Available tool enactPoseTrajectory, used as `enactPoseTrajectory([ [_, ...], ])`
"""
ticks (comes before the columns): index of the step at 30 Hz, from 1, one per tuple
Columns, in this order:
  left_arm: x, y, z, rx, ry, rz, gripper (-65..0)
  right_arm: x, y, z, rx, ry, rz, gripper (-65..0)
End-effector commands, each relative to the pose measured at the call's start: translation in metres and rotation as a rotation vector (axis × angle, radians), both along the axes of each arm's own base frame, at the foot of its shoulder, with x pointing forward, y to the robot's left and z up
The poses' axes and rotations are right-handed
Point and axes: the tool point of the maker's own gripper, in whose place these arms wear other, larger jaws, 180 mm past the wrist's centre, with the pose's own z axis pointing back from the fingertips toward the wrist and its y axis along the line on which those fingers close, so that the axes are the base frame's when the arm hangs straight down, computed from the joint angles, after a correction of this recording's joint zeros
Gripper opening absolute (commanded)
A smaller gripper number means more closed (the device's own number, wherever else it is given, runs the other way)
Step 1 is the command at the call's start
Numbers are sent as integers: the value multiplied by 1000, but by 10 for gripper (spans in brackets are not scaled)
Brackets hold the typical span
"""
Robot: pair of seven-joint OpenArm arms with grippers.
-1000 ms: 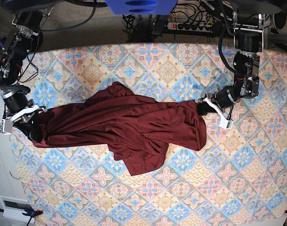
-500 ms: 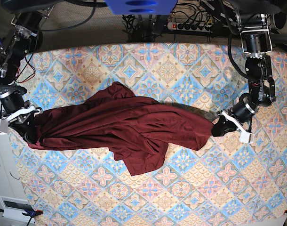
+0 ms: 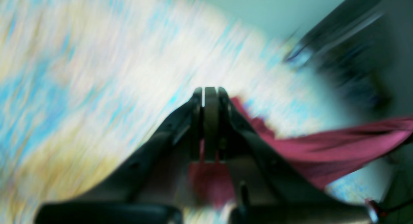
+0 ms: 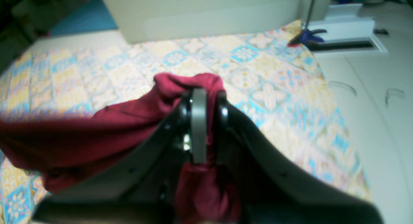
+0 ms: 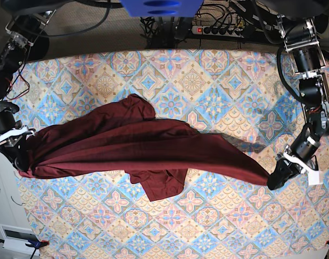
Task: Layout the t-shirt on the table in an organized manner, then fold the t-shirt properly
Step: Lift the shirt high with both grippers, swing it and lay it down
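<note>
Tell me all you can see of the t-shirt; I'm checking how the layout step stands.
The t-shirt is plain dark maroon, thin and soft-looking, with no print. It is stretched into a long band across the table, pinched at one end by the left gripper and at the other by the right gripper, both shut on cloth. A rumpled lobe bulges toward the far edge and a flap droops toward the near edge. It is creased, not flat.

Left gripper (image 5: 276, 178): now farther out and nearer the table's front edge than before, its pinched end of the t-shirt (image 5: 132, 145) drawn along. Right gripper (image 5: 21, 159): shifted slightly outward. Cloth between the fingers: lengthened from bunched heap into taut band.
</note>
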Motion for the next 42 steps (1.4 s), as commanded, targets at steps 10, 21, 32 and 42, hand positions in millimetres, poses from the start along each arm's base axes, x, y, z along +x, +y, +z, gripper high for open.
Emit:
enactPoseTrajectory([
  [10, 57, -10, 111, 9, -215, -50, -650, 53, -46, 64, 167, -145, 6, -646],
  [21, 123, -18, 222, -73, -341, -56, -650, 161, -39, 159, 333, -226, 89, -646],
  [32, 152, 13, 302, -211, -386, 17, -650, 193, -26, 289, 438, -443, 131, -644],
  [42, 165, 1, 267, -138, -276, -1, -650, 191, -22, 296, 426, -450, 145, -645],
])
